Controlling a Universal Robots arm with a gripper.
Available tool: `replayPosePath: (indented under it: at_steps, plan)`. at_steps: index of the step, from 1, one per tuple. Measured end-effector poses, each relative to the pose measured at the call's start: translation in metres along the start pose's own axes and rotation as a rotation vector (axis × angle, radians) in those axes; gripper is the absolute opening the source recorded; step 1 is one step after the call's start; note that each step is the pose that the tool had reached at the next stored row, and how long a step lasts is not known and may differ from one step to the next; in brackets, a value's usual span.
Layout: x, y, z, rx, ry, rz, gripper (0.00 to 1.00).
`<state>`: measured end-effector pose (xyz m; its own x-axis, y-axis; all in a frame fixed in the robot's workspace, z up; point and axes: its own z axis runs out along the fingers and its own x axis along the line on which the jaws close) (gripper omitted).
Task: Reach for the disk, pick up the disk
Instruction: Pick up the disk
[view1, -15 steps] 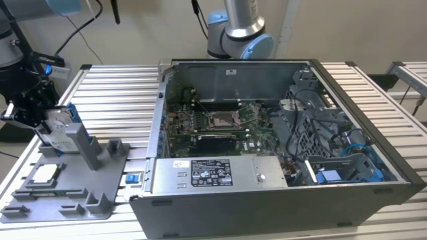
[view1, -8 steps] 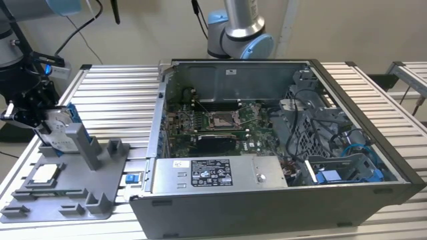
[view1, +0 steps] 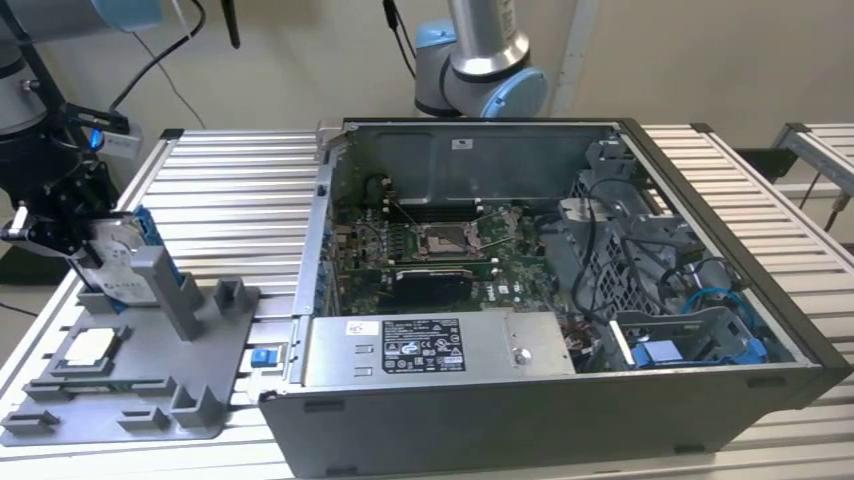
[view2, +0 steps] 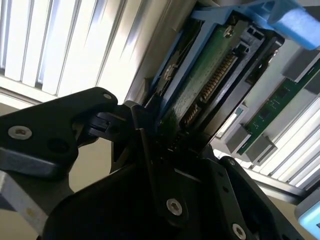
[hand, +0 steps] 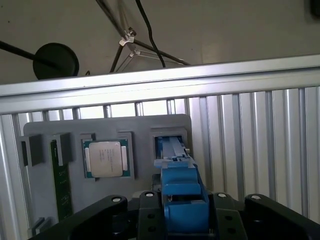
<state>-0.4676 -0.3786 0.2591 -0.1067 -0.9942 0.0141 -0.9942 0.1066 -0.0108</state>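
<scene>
Disk (view1: 118, 245), one, is standing on edge in the single grey tray (view1: 80, 405) on the tabletop (view1: 227, 190), its long axis running straight up into the pincer (view1: 96, 250). Pincer, one, is clamping the disk's upper end between narrowly parted jaws. One chip (hand: 106, 158) and one memory stick (hand: 61, 185) are lying alongside.

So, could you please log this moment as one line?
phase: grasp | gripper: shut on hard drive | hard drive: on edge at grey fixture | computer case: open
</scene>
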Motion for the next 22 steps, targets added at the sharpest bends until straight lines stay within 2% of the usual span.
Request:
replayPosePath:
  at_steps: [2,3,14,22]
  plan:
    - [0.0002,0.0,-0.0002,-0.0017,-0.0112,0.0,0.0]
    - [0.0001,0.0,-0.0002,-0.0017,-0.0119,0.0,0.0]
    - [0.0,0.0,0.0,-0.0008,-0.0074,0.0,0.0]
    - [0.0,0.0,-0.0019,-0.0002,-0.0076,0.0,0.0]
